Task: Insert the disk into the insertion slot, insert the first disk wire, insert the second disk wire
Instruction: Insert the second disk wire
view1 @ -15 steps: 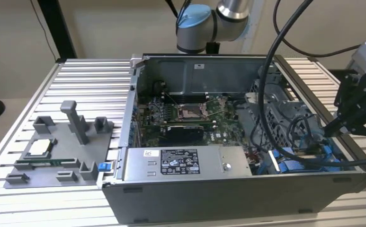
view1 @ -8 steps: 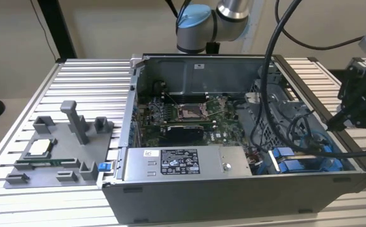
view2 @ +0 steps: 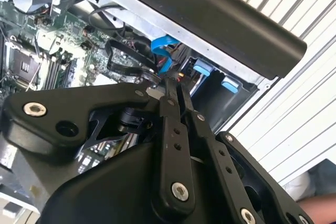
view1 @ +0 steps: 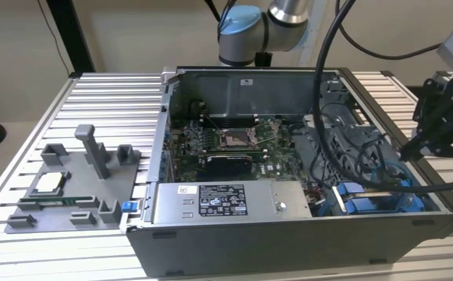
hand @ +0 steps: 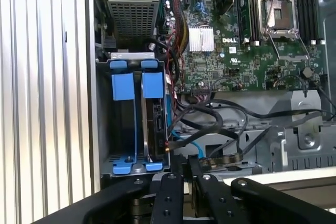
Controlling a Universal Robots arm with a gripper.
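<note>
In the exterior view the end effector (view1: 408, 155) hangs over the case's right-hand wall. The disk (view1: 359, 205) lies at about seven o'clock from it, standing on edge in the insertion slot (hand: 103, 129), with its long axis running roughly nine to three. In the second wrist view the fingers (view2: 169, 124) are pressed together, and I can't tell whether anything thin is pinched at the tips. Black cables (view1: 343, 170) cross the bay. The wire bundle (hand: 210, 124) hides the disk's connector end, so plugged or not is beyond me.
</note>
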